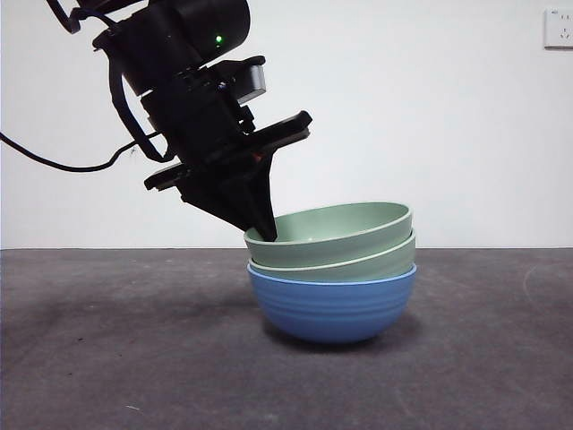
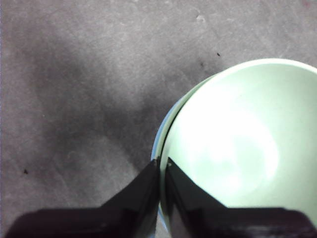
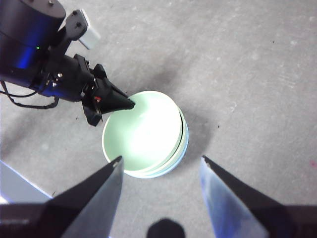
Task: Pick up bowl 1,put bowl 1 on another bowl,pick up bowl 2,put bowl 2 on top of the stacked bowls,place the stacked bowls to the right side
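Observation:
In the middle of the table stands a blue ribbed bowl (image 1: 331,309) with a pale green bowl (image 1: 380,262) nested in it. A second pale green bowl (image 1: 340,228) lies on top, tilted with its right rim raised. My left gripper (image 1: 266,231) comes down from the upper left and is shut on the lower left rim, one jaw inside and one outside (image 2: 162,166). The top bowl (image 2: 237,148) fills much of the left wrist view. My right gripper (image 3: 161,158) hangs open high above the stack (image 3: 143,131), holding nothing.
Grey table surface (image 1: 107,358) runs around the stack on all sides. A white wall with a socket (image 1: 559,27) stands behind. The left arm's black cable (image 1: 54,164) trails off to the left. A pale blue-white edge (image 3: 15,186) shows in the right wrist view.

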Tool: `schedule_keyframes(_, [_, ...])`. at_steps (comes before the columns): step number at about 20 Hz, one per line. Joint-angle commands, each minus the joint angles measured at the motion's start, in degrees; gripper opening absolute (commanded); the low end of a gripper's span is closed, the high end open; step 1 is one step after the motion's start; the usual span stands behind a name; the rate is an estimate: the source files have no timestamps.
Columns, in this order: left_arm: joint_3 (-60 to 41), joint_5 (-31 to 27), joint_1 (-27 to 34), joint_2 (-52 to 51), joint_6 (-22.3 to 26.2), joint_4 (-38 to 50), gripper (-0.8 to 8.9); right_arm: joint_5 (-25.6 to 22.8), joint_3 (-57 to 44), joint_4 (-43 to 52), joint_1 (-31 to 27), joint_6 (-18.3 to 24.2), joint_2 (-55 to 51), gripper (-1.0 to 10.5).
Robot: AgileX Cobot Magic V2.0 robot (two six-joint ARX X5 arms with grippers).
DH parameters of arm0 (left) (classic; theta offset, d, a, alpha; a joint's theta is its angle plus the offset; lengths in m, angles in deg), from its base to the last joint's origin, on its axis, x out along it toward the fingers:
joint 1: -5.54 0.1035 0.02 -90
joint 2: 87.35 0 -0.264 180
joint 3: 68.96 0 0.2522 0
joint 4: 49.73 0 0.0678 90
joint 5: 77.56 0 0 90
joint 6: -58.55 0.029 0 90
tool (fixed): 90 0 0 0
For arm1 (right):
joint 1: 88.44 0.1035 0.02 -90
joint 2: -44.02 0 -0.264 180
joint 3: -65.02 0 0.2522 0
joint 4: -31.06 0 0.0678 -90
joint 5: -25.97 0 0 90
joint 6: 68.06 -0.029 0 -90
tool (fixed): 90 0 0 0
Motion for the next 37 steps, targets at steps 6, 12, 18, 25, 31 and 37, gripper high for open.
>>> schedule_keyframes(6, [1.53, 0.50, -0.22, 0.52, 0.57, -0.76, 2.89, -0.17, -0.22, -1.90, 0.02, -1.95, 0.07, 2.6])
schedule_keyframes(12, [12.46, 0.20, -0.11, -0.98, 2.75, -16.28, 2.89, -0.20, -0.22, -1.51, 0.02, -2.51, 2.62, 4.8])
schedule_keyframes(18, [29.24, 0.09, -0.11, -5.46, 7.74, -35.52, 2.89, -0.09, -0.22, 4.00, 0.02, -3.48, 15.37, 4.8])
schedule_keyframes(25, [38.84, 0.00, -0.11, -12.63, 10.58, -46.86, 2.88, 0.66, -0.22, 10.14, -2.21, -4.00, 34.93, 4.8])
schedule_keyframes(31, [38.84, 0.02, -0.11, -17.27, 10.56, -49.16, 2.88, 9.33, -0.22, 14.29, -4.85, -6.21, 45.24, 4.7])
schedule_keyframes(37, [38.84, 0.13, -0.13, -17.55, 10.51, -50.27, 2.88, 9.55, -0.22, 14.97, -4.83, -6.29, 47.32, 2.7])
